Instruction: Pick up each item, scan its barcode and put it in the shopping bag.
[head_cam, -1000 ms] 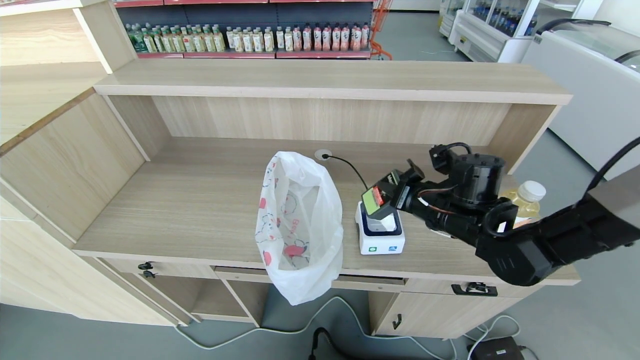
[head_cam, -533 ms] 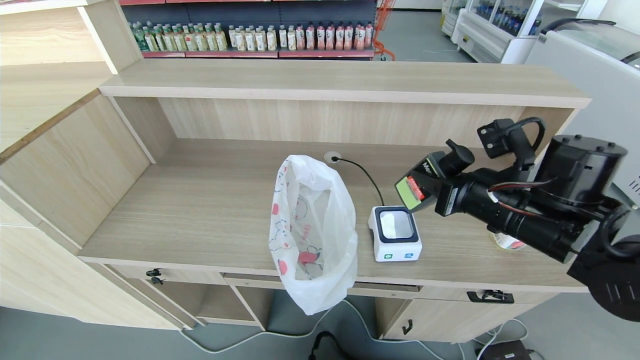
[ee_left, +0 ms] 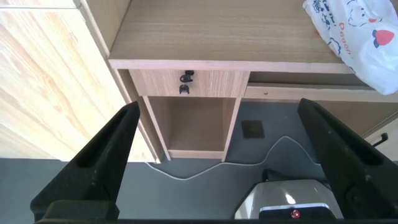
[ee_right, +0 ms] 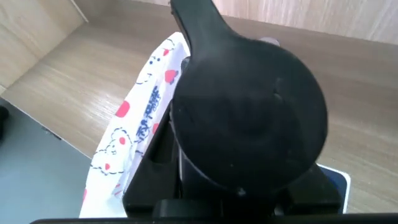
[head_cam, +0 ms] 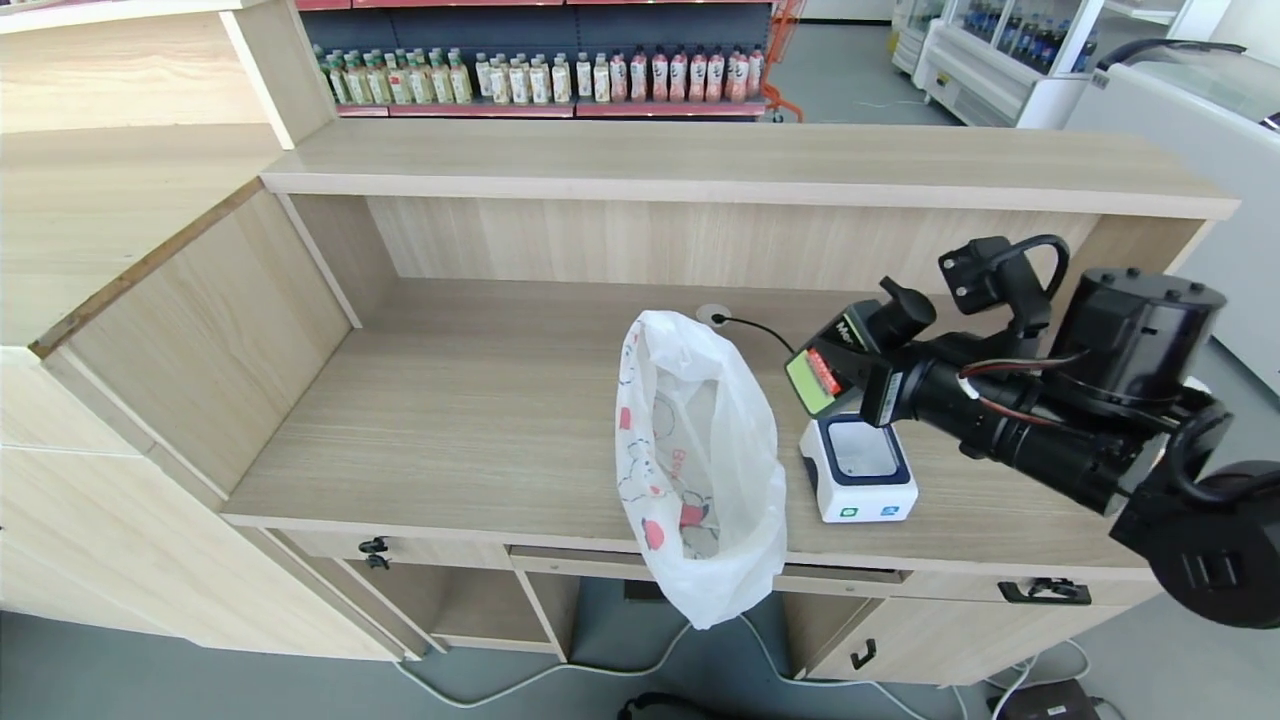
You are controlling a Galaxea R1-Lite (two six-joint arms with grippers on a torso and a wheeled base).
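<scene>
View over the checkout desk [head_cam: 480,420], as I see it from the remote station. My right hand [head_cam: 850,355] is clenched on a small dark item [head_cam: 812,385] with a green end and a red patch, and holds it in the air, tilted, just above the far edge of the scanner [head_cam: 865,470]. The scanner is a white block with a dark-framed window facing up; it sits near the desk's front edge, just to the right of the shopping bag [head_cam: 700,450]. The bag is white with red prints, its mouth is open upward and its bottom sags over the front edge of the desk. A black cable [head_cam: 760,325] runs from a round hole in the desk behind the bag toward the scanner. My left hand [ee_left: 219,111] is released, fingers [ee_left: 93,168] spread wide, low in front of the desk, facing an open cubby and a drawer handle [ee_left: 184,79]; the bag [ee_left: 354,37] hangs off to one side. In the right wrist view the bag [ee_right: 140,118] lies close by.
</scene>
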